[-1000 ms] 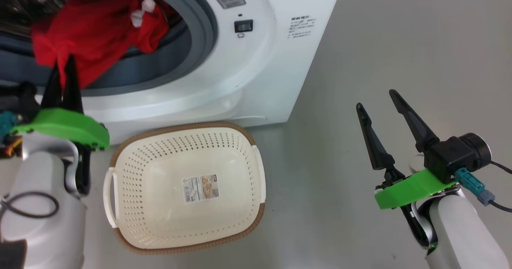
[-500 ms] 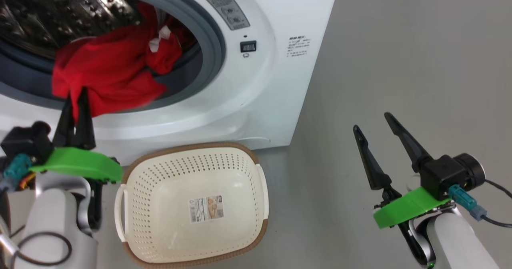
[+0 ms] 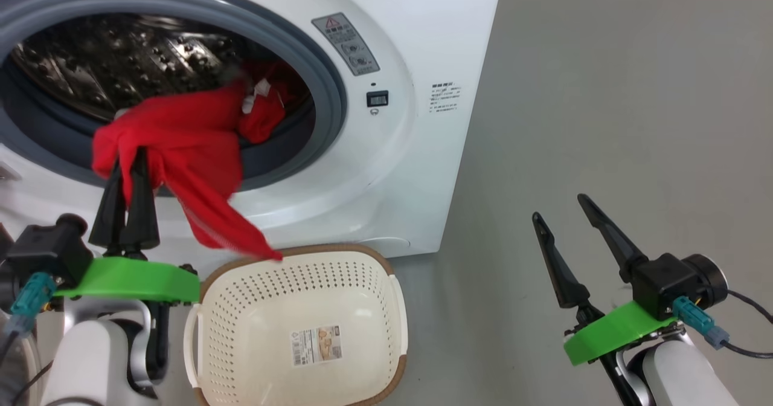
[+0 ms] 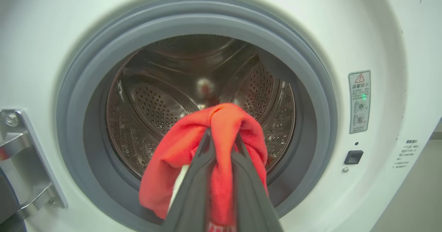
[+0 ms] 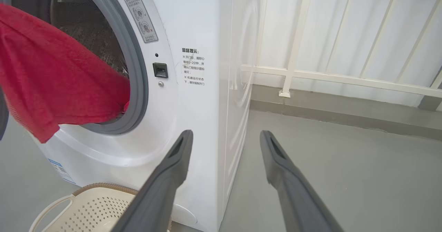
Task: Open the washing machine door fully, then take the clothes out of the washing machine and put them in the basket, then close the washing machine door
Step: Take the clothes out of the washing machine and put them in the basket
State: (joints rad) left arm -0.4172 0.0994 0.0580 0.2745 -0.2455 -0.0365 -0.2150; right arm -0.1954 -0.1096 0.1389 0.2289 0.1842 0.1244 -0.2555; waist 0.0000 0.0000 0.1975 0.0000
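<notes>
Grey floor (image 3: pixel 604 122) | lower left, my left gripper (image 3: pixel 128 164) clamps red garment (image 3: pixel 181 140), now pulled further out toward basket (image 3: pixel 302 250) | right gripper (image 3: pixel 560 208) wide, idle.

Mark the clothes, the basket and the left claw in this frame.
clothes (image 3: pixel 193 146): head view, middle of the draped red fabric.
basket (image 3: pixel 314 276): head view, its perforated far wall.
left claw (image 3: pixel 128 167): head view, midway between its fingertips, shut on the clothes.

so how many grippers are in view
2. The left gripper is at the mouth of the washing machine, shut on the clothes; the right gripper hangs open over the floor, right of the basket.
</notes>
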